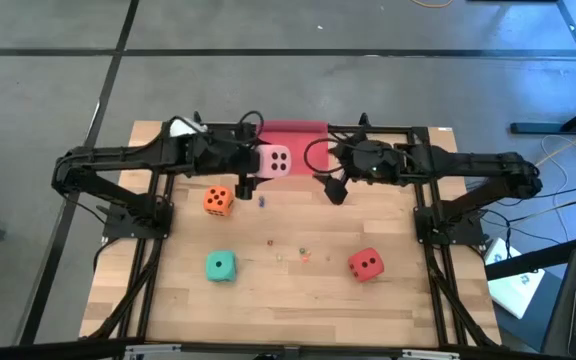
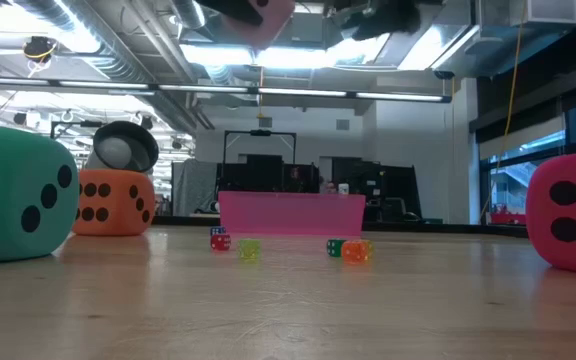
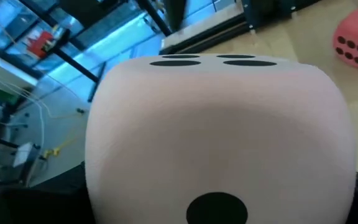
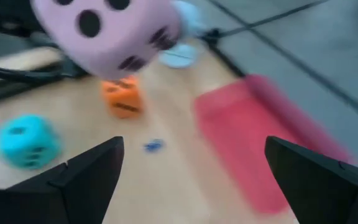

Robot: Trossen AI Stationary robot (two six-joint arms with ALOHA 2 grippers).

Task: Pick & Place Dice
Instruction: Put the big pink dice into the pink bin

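Left gripper (image 1: pixel 253 160) clamping pink die (image 1: pixel 275 160), right gripper (image 1: pixel 334 190) spread empty

The bench (image 1: pixel 298 290) is showing pale wood planks with a smooth, faintly shiny finish. The pale pink die (image 3: pixel 219 137) is looking soft and matt, like foam, as are the orange (image 1: pixel 218 200), teal-green (image 1: pixel 220 266) and red (image 1: pixel 365 264) dice. The pink tray (image 2: pixel 290 213) is looking like smooth, translucent plastic.

No legible text or labels
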